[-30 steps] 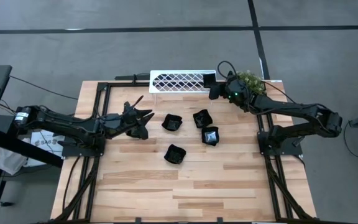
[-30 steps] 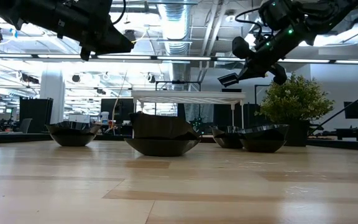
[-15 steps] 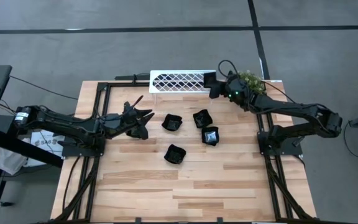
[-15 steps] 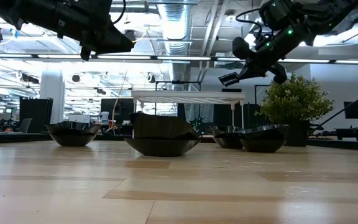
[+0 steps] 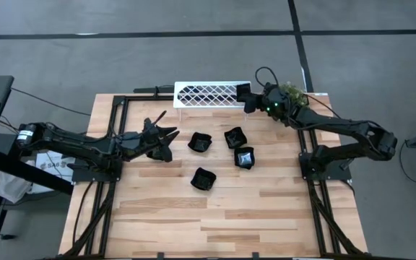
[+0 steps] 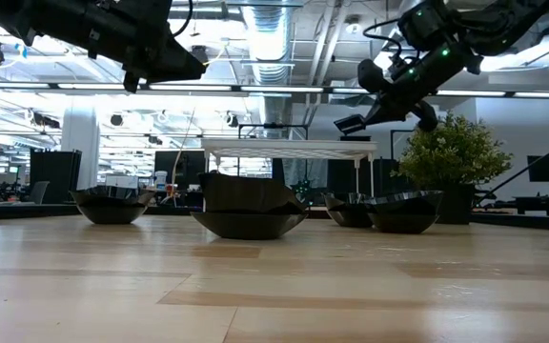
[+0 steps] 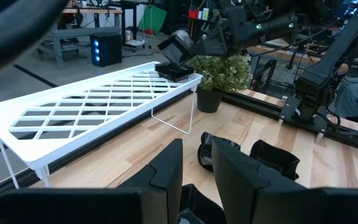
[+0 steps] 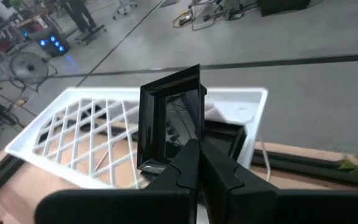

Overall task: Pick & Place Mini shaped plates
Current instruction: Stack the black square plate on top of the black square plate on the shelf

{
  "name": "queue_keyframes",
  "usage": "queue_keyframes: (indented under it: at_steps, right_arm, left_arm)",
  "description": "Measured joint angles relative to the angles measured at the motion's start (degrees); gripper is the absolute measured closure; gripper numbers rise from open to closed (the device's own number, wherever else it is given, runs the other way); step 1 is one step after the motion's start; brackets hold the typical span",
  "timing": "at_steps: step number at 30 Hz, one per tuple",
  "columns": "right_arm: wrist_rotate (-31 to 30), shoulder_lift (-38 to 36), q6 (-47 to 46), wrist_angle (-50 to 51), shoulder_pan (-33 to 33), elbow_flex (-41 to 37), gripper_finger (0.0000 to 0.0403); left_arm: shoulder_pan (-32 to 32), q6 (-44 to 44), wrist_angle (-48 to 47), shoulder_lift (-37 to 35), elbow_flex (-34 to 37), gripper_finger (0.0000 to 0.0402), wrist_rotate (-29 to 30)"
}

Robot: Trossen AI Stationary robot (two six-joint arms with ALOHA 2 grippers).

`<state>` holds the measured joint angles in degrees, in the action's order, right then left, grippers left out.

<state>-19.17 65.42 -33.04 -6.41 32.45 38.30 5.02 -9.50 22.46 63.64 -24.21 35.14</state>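
Several mini shaped plates, glossy and black, rest on the wooden table. One more plate lies flat on the right end of the white lattice rack. My right gripper hovers above that end of the rack, shut on a square plate. My left gripper hangs above the table's left part, left of the plates. Its fingers stand a little apart with nothing between them. My right gripper pinches the square plate by its rim between its two fingers. The fingers come from the table's right side, slanting a little downward. The plate stands up on edge from the fingertips, tilted, lifted clear above the rack's right end.
A small potted plant stands at the far right corner, right behind my right gripper. Black frame rails run along the table's left and right sides. Bare wood lies near the front edge.
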Motion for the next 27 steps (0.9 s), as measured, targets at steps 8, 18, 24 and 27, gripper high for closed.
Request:
queue_keyframes:
  at_steps: [8, 18, 24, 27]
  right_arm:
    - [-0.32, 1.08, -0.01, -0.01, 0.00, 0.00, 0.0401]
    - [-0.31, 3.30, -0.41, -0.55, -0.07, 0.00, 0.0363]
    - [-0.29, 2.68, -0.08, -1.52, -0.04, 0.00, 0.0351]
    - [-0.29, 2.68, 0.21, -1.79, -0.14, 0.00, 0.0351]
  left_arm:
    - [-0.01, 0.00, 0.11, 0.00, 0.00, 0.0314, -0.02]
    - [0.00, 0.00, 0.11, 0.02, 0.00, 0.0314, -0.04]
    - [0.00, 0.00, 0.09, 0.02, 0.00, 0.0314, -0.04]
    - [0.00, 0.00, 0.06, 0.02, 0.00, 0.0314, -0.04]
